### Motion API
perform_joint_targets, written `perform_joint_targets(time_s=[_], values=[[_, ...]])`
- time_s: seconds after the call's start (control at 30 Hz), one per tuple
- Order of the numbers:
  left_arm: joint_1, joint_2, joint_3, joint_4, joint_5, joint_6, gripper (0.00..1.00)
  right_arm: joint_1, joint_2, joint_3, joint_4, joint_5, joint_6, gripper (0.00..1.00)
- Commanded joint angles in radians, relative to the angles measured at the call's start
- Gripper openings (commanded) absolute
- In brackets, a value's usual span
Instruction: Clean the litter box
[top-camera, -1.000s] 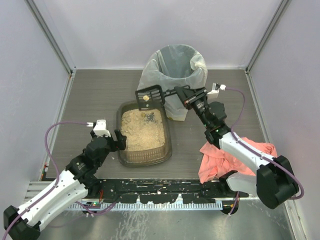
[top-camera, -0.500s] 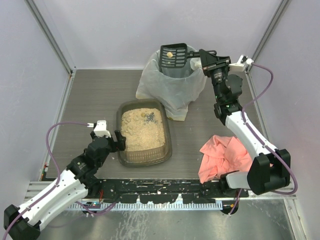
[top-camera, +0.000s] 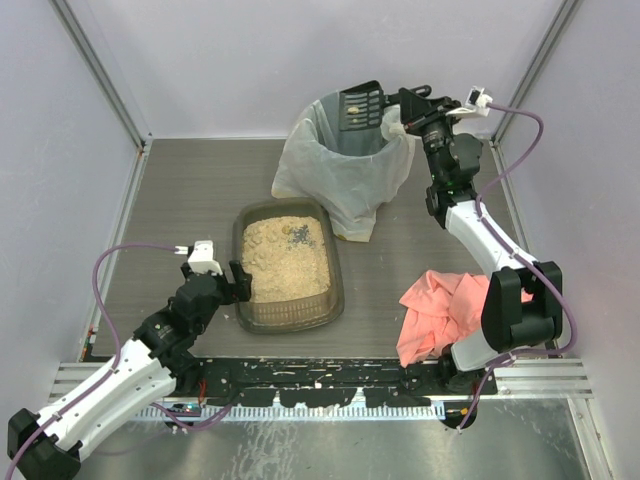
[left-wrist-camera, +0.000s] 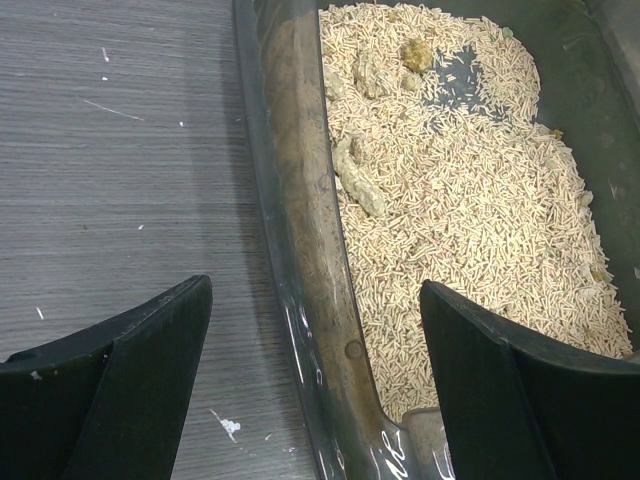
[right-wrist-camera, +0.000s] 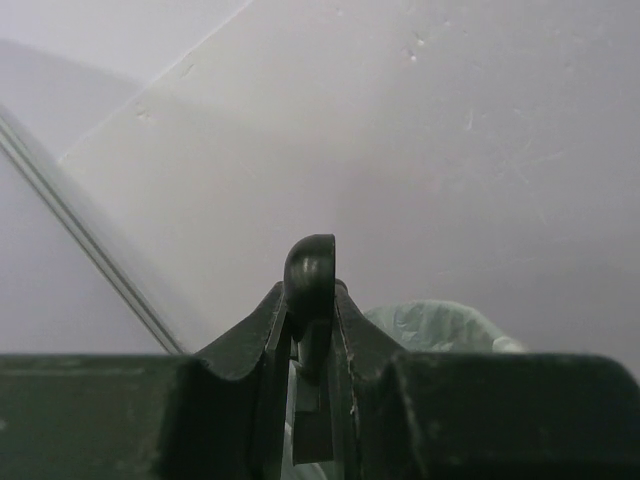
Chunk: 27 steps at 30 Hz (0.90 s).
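While viewing from above, I log the litter box (top-camera: 290, 318) on the table (top-camera: 200, 190), near the bin (top-camera: 345, 170); right gripper (top-camera: 395, 112) clamped on the scoop (top-camera: 362, 108) over it. Left wrist: left gripper (left-wrist-camera: 315, 290) spread wide, straddling the box wall. Judged stiff, slick, heavy with granules (left-wrist-camera: 470, 200); take the rim. Right wrist: fingers (right-wrist-camera: 250, 340) tight on the scoop handle.

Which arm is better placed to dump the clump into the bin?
Right: the right gripper is shut on the scoop, clump aboard, over the bin. The left gripper sits open at the litter box.
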Motion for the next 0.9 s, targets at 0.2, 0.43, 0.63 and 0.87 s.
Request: perform_joint_targets(time_s=[0.2, 0.43, 0.63, 0.87], values=[[-0.002, 0.006, 0.019, 0.036, -0.006, 0.001, 0.87, 0.012, -0.018, 0.152, -0.023, -0.291, -0.55, 0.01], [-0.002, 0.012, 0.02, 0.038, -0.003, 0.003, 0.87, 0.067, -0.05, 0.19, -0.193, -0.32, -0.919, 0.01], [-0.001, 0.018, 0.023, 0.039, -0.005, 0.001, 0.87, 0.179, -0.048, 0.22, -0.299, -0.239, -1.138, 0.01], [-0.002, 0.023, 0.023, 0.041, -0.004, 0.003, 0.87, 0.289, -0.03, 0.252, -0.344, -0.104, -1.264, 0.01]])
